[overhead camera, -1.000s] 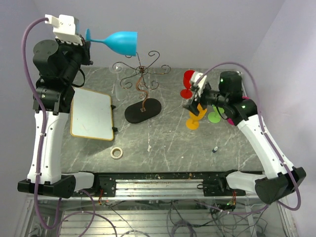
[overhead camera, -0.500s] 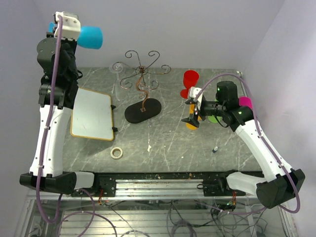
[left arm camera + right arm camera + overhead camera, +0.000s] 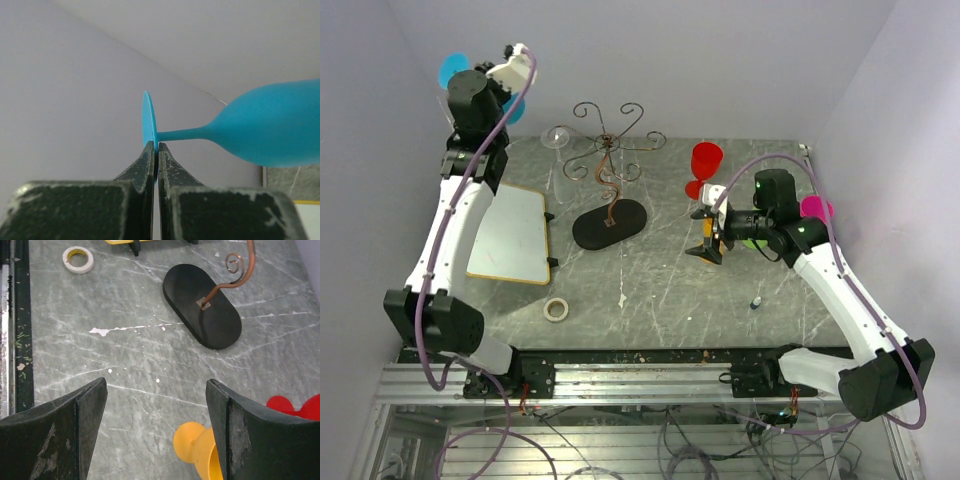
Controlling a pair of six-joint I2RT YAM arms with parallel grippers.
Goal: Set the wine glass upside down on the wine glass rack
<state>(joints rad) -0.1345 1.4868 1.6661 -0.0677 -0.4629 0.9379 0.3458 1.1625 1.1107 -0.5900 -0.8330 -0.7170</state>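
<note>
The left arm stood stretched up from its base at the near left corner of the bench (image 3: 740, 300), with its wrist lifted high against the back wall. The left hand (image 3: 156, 147) was pressed together, its two dark fingers (image 3: 145, 165) pinching the rim of the flat foot of the blue wine glass (image 3: 270, 130). In the wrist view the glass lay on its side: the foot stood edge-on just above the fingertips, the stem ran level to the right, and the bowl swelled out at the right of the frame, its mouth out of shot. From above, only the round blue foot and a sliver of the bowl showed on either side of the arm's dark upper joint.

The glass hung in the air, up and to the left of the wine glass rack (image 3: 608, 165) and well apart from it. The rack stood upright on its black oval base near the middle of the bench, with its curled arms spread at the top.

The right arm reached in from the near right corner, its forearm angled towards the centre. The right hand (image 3: 156, 385) was spread wide with the bare bench surface and part of a yellow glass between the fingers. The yellow glass (image 3: 197, 450) lay partly below the right finger in that view, with a red glass (image 3: 295, 407) beside it. The rack's base lay ahead of the fingers, and a roll of tape (image 3: 78, 258) sat farther off to the left.
</note>
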